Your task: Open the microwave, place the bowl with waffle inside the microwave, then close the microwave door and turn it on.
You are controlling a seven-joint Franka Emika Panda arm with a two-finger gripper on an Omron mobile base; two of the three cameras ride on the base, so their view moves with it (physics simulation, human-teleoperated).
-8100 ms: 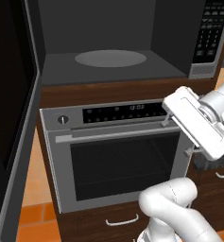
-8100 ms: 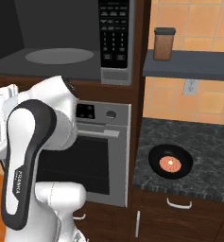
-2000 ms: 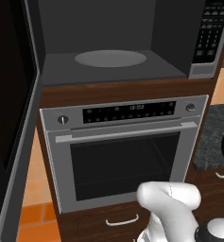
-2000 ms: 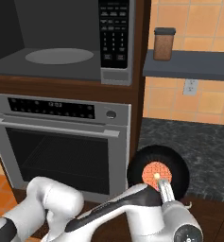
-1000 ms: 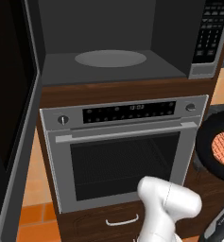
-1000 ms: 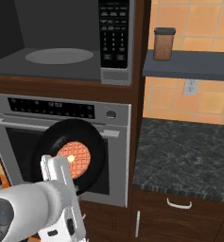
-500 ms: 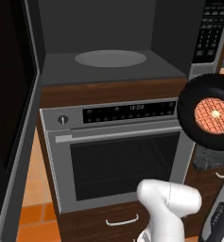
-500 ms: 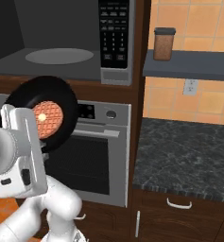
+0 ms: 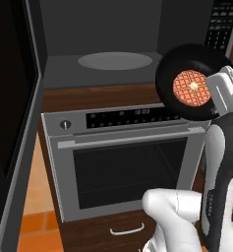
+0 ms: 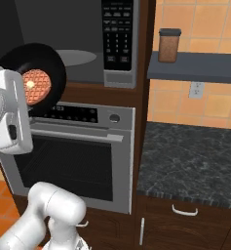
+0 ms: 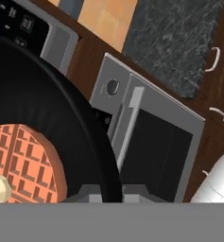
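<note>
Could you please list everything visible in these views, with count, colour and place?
microwave: one, silver frame, grey cavity with round turntable, built in above the oven.
microwave door: one, dark glass, swung open at the left.
keypad: one, black, right of the cavity.
oven: one, silver with a dark glass door, below the microwave.
bowl: one, glossy black, held tilted in front of the microwave's lower right corner.
waffle: one, orange-brown with a pale dab, inside the bowl.
jar: one, brown with a dark lid, on the grey shelf.
counter: one, dark speckled stone, right of the oven.
gripper: one, light grey fingertips, at the bowl's rim.
</note>
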